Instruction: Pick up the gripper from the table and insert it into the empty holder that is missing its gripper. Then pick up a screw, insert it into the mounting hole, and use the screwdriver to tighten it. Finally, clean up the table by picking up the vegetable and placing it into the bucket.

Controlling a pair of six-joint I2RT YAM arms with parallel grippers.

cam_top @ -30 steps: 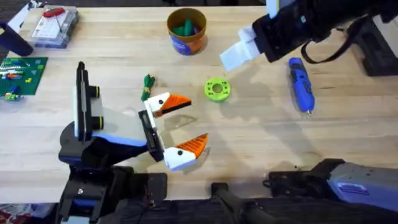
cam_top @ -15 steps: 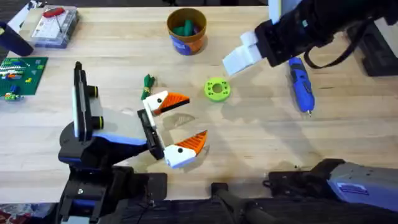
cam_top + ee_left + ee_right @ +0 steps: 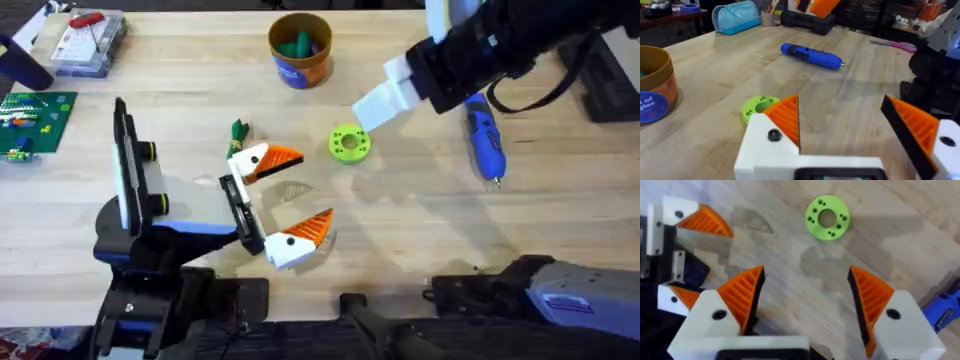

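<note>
The left arm's white, orange-padded fingers (image 3: 277,203) gape empty just beside the one dark-green leafy toy vegetable (image 3: 238,131), pointing away from it, while the right arm's fingers (image 3: 805,300), likewise wide and empty, hover between one lime-green flat ring (image 3: 827,217) and one blue pen-shaped screwdriver (image 3: 484,133).

Bare tabletop (image 3: 420,200) lies at 5 o'clock of the lime-green ring (image 3: 349,143); the screwdriver (image 3: 484,140) bounds it at 3 o'clock, the left end effector (image 3: 288,198) at 8.
</note>
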